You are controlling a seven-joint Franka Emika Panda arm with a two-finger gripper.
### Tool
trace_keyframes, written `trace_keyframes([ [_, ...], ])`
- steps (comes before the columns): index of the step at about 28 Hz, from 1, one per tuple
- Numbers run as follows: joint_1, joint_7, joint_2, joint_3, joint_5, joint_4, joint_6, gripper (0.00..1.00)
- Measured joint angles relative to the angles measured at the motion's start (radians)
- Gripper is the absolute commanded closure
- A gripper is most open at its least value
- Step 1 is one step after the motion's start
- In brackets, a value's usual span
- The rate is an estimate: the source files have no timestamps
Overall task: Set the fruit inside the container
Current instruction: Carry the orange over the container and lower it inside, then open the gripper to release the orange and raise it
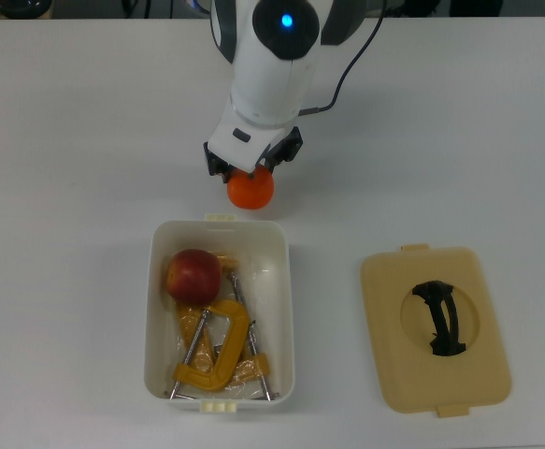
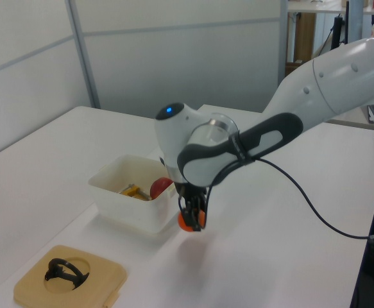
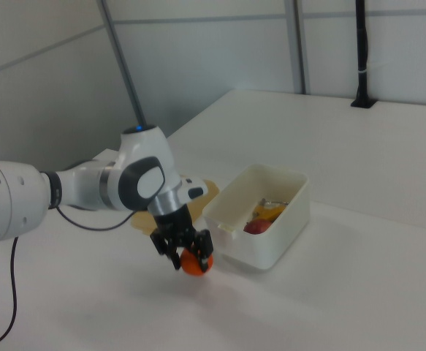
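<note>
- Now the gripper (image 1: 250, 173) is clamped on the orange (image 1: 250, 190), holding it clear of the table (image 1: 66, 140) in the left view.
- Seen in the top view, the orange hangs just beyond the 12 o'clock end of the container (image 1: 286, 309).
- Inside the container, the apple (image 1: 193, 275) lies toward 11 o'clock, with yellow C-clamps (image 1: 218, 351) toward 6 o'clock.
- At the container's 3 o'clock lies the tan lid (image 1: 436, 327).

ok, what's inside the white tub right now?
In the white tub: a red apple at the end nearest the arm, and yellow C-clamps filling the rest. The floor under them is hidden. The orange is outside, in the gripper.
</note>
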Motion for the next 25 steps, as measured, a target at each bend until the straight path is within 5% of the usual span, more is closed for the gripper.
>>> trace_keyframes([
  [10, -0.032, 0.000, -0.017, -0.012, 0.102, 0.158, -0.002, 0.99],
  [19, -0.070, 0.019, 0.007, -0.014, 0.135, 0.196, 0.078, 0.92],
  [21, -0.073, 0.047, 0.029, -0.014, 0.135, 0.196, 0.147, 0.74],
  [24, -0.074, 0.073, 0.059, -0.014, 0.135, 0.196, 0.215, 0.12],
  [25, -0.075, 0.078, 0.067, -0.014, 0.135, 0.197, 0.229, 0.00],
])
